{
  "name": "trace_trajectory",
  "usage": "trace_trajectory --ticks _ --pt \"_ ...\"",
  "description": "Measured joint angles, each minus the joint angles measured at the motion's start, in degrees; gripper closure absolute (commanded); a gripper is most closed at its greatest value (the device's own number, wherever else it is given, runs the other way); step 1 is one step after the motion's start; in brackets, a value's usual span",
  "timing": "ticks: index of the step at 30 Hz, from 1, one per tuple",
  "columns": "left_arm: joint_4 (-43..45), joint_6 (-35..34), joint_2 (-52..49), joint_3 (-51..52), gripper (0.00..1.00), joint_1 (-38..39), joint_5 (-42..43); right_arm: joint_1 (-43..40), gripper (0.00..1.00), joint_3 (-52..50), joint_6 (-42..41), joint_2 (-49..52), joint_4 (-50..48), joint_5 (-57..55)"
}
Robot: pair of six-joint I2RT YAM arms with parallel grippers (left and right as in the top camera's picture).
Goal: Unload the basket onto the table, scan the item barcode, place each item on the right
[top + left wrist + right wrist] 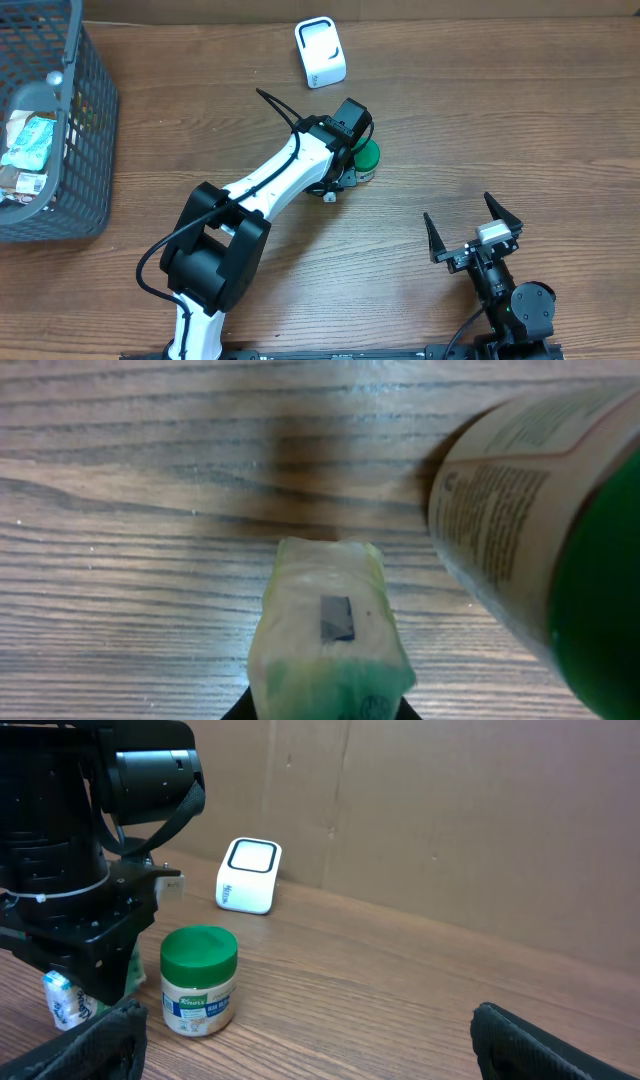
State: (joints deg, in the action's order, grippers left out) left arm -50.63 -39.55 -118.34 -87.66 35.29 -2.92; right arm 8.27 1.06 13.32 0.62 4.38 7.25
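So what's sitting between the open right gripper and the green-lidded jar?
Nothing. Only bare wooden table lies between the right gripper and the green-lidded jar; the overhead view shows that stretch clearly.

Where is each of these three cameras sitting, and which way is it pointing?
Overhead: fixed above the table, looking straight down; shows both arms, the left claw and the open right claw.
Left wrist: rides the left arm, looking down along its claw at the small packet it grips; hardly any claw shows.
Right wrist: low on the right arm, facing across the table at the white scanner; its own fingertips edge the bottom.
Shared: the green-lidded jar appears in all three.
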Motion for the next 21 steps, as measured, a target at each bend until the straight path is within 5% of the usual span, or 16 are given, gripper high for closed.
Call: trace_trajectory --ticks 7,9,12,16,21 --pt "0.02 0.0 -1.44 0.02 0.91 0.0 -0.85 0.02 0.0 0.0 0.04 0.0 -0.02 0.0" --pt "0.02 0.02 -2.45 0.02 0.8 0.0 -0.85 0.02 0.0 0.0 0.0 0.02 -0.02 0.0" --pt "0.02 -0.63 -3.08 0.04 0.48 0.0 -0.85 0.0 0.0 0.0 0.02 0.0 -0.02 0.0" --pt "-0.13 -0.59 -3.1 0.04 0.2 -0.02 -1.09 0.02 0.0 0.0 0.04 0.0 -0.02 0.0" --pt "-2.6 -0.83 -3.1 -0.07 0.12 -0.02 -1.22 0.02 0.0 0.0 0.04 0.0 -0.04 0.0"
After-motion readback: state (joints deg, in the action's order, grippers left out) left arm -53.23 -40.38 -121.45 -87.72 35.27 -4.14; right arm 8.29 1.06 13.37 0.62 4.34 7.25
